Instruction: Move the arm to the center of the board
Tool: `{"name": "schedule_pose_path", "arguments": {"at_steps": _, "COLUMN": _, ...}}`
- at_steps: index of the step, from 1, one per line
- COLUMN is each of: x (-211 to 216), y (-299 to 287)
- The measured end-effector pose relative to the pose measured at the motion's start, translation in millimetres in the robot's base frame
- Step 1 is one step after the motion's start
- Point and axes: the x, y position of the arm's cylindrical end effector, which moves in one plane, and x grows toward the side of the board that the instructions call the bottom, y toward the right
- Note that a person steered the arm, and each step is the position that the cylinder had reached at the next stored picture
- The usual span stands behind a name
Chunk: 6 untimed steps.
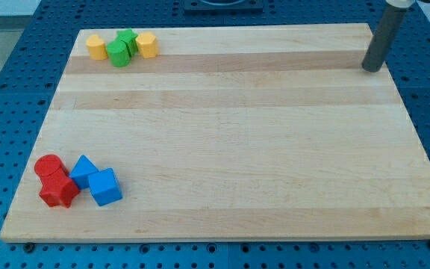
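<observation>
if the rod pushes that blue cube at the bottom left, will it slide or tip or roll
The blue cube would probably slide rather than roll: its faces look flat and it sits low on the smooth wooden board. It likely stays rigid. Because it seems to touch the other blue block, that one may shift too. My tip is far away, at the view's top right.

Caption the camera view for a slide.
My tip at the board's top right, far from both block clusters.

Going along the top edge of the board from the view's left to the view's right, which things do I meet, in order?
Yellow block → green block → second green block → second yellow block → a long stretch of board → my tip, far from all blocks.
</observation>
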Motion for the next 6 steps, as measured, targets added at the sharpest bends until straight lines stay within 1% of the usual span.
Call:
{"name": "schedule_pose_path", "arguments": {"at_steps": 4, "x": 10, "y": -14}}
{"name": "schedule_pose_path", "arguments": {"at_steps": 5, "x": 18, "y": -30}}
{"name": "schedule_pose_path", "arguments": {"at_steps": 6, "x": 56, "y": -108}}
